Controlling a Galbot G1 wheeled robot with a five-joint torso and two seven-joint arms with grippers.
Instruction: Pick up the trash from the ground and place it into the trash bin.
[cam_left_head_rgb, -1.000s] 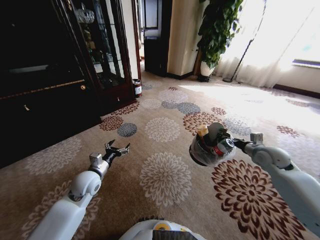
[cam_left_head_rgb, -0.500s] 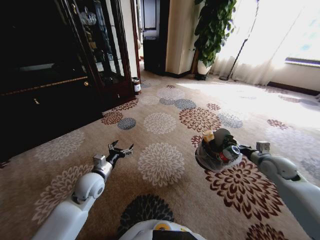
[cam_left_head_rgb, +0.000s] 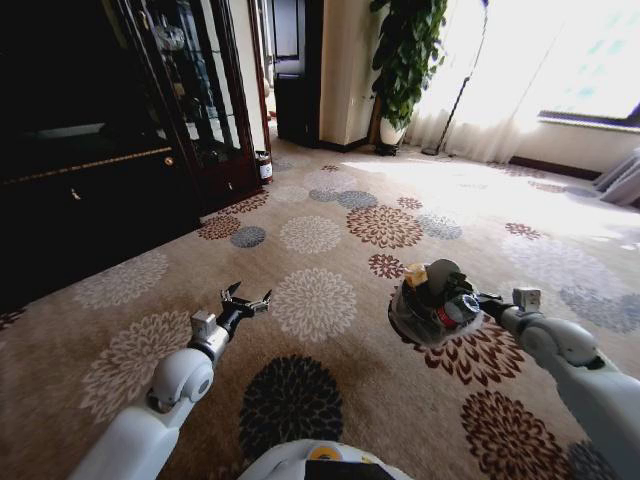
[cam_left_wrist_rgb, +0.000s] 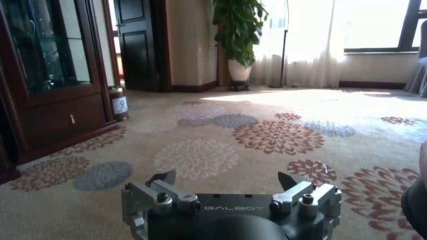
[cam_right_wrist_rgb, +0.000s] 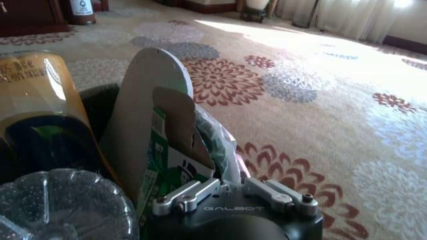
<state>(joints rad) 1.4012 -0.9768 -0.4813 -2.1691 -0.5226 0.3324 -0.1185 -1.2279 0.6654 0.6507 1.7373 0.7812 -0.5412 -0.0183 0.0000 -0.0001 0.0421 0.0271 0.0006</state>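
Observation:
My right gripper (cam_left_head_rgb: 479, 300) holds the trash bin (cam_left_head_rgb: 428, 310) up off the carpet, shut on its rim. The bin is a small dark bucket with a crinkled liner, and it leans over. Trash is packed inside it: a yellow-orange packet (cam_right_wrist_rgb: 41, 95), a green packet (cam_right_wrist_rgb: 168, 167), a clear bottle (cam_right_wrist_rgb: 60, 207) and a pale card disc (cam_right_wrist_rgb: 143, 107). A red bottle label shows at the bin's mouth in the head view. On the other side my left gripper (cam_left_head_rgb: 246, 299) hangs open and empty above the floor, its two fingers wide apart (cam_left_wrist_rgb: 225, 179).
A tall dark glass-fronted cabinet (cam_left_head_rgb: 100, 150) runs along the left. A small red cylinder with a white label (cam_left_wrist_rgb: 120, 102) stands at its corner. A potted plant (cam_left_head_rgb: 398, 60) and curtains (cam_left_head_rgb: 480, 90) stand at the far wall. Flower-patterned carpet (cam_left_head_rgb: 330, 230) stretches ahead.
The whole head view has shifted: the carpet patterns slid away from me and the room swung, so the camera moved. Both arms keep their pose, and the bin stays in the right gripper.

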